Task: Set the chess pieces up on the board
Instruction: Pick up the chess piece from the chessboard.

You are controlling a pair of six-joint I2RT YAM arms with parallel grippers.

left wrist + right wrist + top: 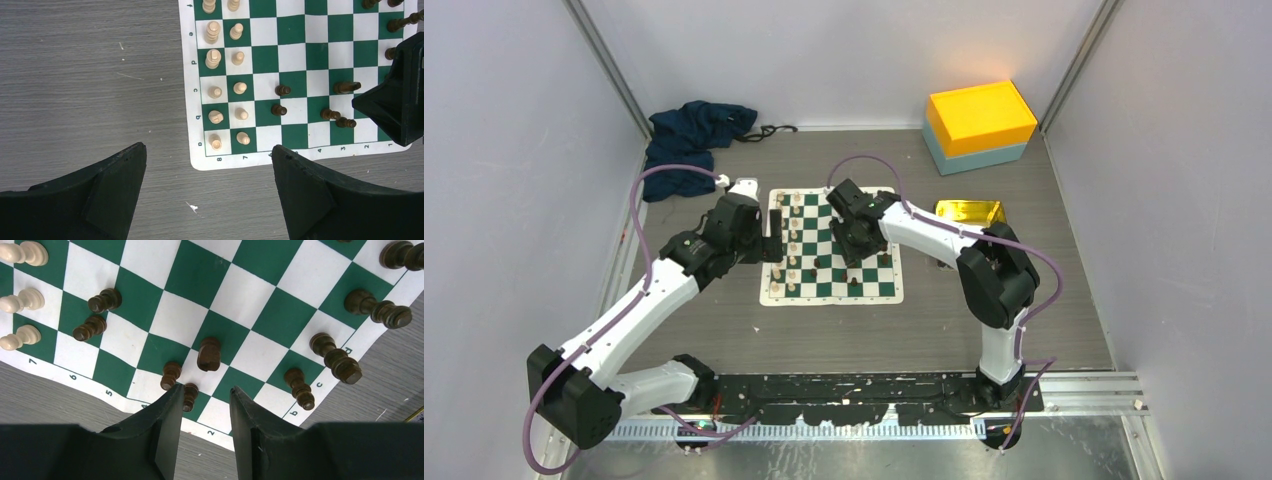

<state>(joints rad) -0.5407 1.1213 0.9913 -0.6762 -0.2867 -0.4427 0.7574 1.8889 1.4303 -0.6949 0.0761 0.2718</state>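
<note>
The green and white board point(876, 289) lies mid-table. Cream-white pieces point(793, 240) stand in two columns along its left side, also in the left wrist view point(214, 58). Dark pieces point(856, 283) are scattered on the right half. My left gripper point(208, 150) is open wide and empty over bare table beside the board's corner point(200, 159). My right gripper point(206, 389) is open over the board's right half. A dark pawn point(189, 395) stands clear of its left finger's point(170, 412) tip, outside the gap. A dark knight point(209, 354) stands upright just ahead.
An orange and teal box point(979, 125) stands at the back right. A shiny gold tray point(969, 211) lies right of the board, behind my right arm. A dark blue cloth point(694, 135) is bunched at the back left. Grey walls close in both sides.
</note>
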